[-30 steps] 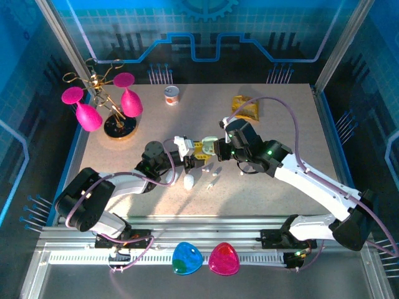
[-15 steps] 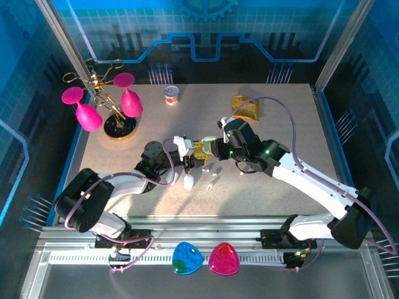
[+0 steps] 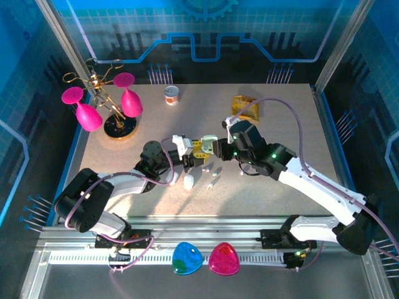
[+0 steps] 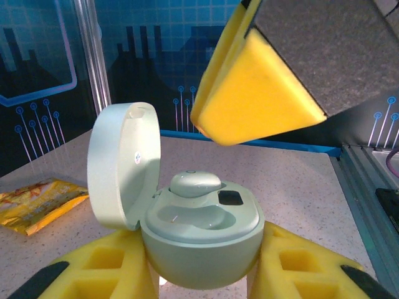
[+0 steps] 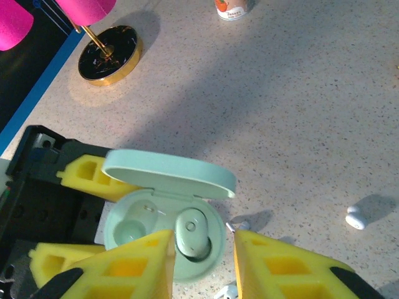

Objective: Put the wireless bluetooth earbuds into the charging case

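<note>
L hand [image 4: 202, 274] grips the pale-green case [image 4: 199, 243] by its round body, yellow foam fingers [image 4: 106, 271] on either side. The lid [image 4: 118, 165] is hinged up & open. One green earbud [image 4: 195, 183] sits in a socket; the socket [image 4: 187, 219] beside it is bare. R hand [image 5: 202, 243] hangs just above the case, fingers apart, nothing held, clear of the earbud.

Vs 1 s ago, top view: R arm's elbow has slid slightly right & nearer. L arm is in the same spot. Loose items are unmoved.

Bench [image 3: 280, 112]: beige, speckled, stone-like, matte. Near the hands lie a white pebble-shaped case [image 3: 188, 181] & loose white buds [image 3: 211, 184]; the right wrist view has another bud [image 5: 356, 217] well off to the side. Farther back are a small can [image 3: 171, 95], a yellow crinkly packet [image 3: 245, 107] & pink glasses [image 3: 128, 99] hung on a gold wire stand w/ a black round base [image 3: 118, 128]. At the near rail sit 2 glossy teardrop shapes, one blue [image 3: 187, 258] & one pink [image 3: 224, 259].

Walls are blue panels w/ circuit-line print, framed by alu posts.
</note>
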